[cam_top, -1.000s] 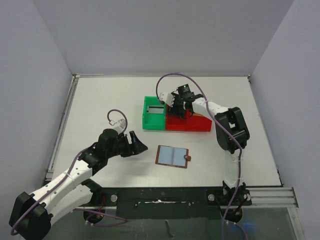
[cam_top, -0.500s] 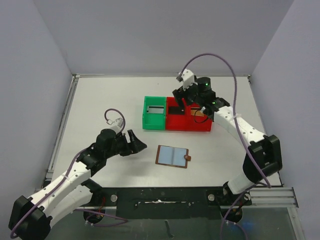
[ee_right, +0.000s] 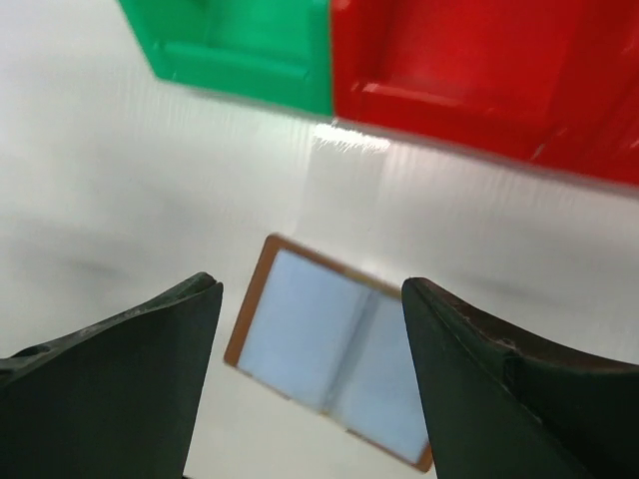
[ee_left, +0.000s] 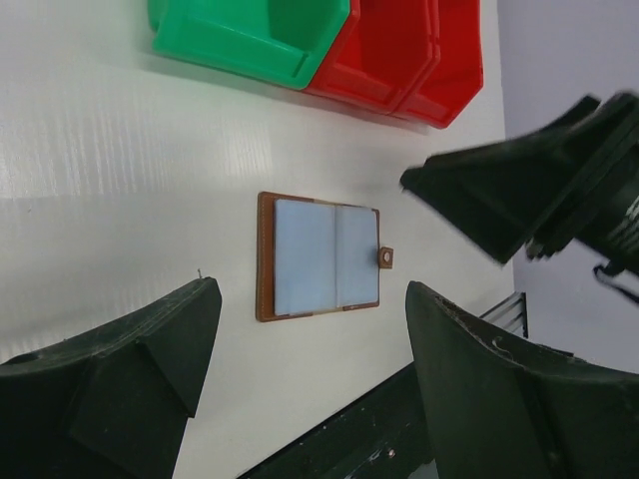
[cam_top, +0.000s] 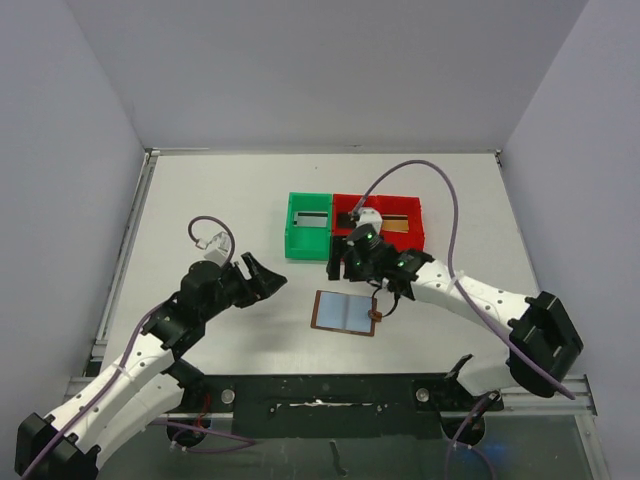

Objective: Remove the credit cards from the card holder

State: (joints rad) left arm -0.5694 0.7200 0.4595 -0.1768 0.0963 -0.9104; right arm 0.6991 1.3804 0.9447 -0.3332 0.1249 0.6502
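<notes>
The card holder [cam_top: 345,312] lies open and flat on the white table, brown rim and snap tab around pale blue-grey pockets. It shows in the left wrist view [ee_left: 324,255] and, blurred, in the right wrist view [ee_right: 334,354]. No card shows in its pockets. A grey card [cam_top: 312,218] lies in the green bin [cam_top: 292,228]. My right gripper [cam_top: 345,263] is open and empty, above the holder's far edge [ee_right: 312,284]. My left gripper [cam_top: 263,278] is open and empty, left of the holder [ee_left: 312,291].
A red bin [cam_top: 424,222] adjoins the green one behind the holder, with a tan flat piece [cam_top: 400,222] in it. Both bins show in the wrist views, green [ee_left: 250,35] [ee_right: 250,40] and red [ee_left: 419,60] [ee_right: 479,70]. The black rail [cam_top: 330,390] runs along the near edge.
My right arm has swung from over the bins up and toward the front, its gripper now at the holder's far edge. My left gripper has shifted slightly left. The holder has not moved.
</notes>
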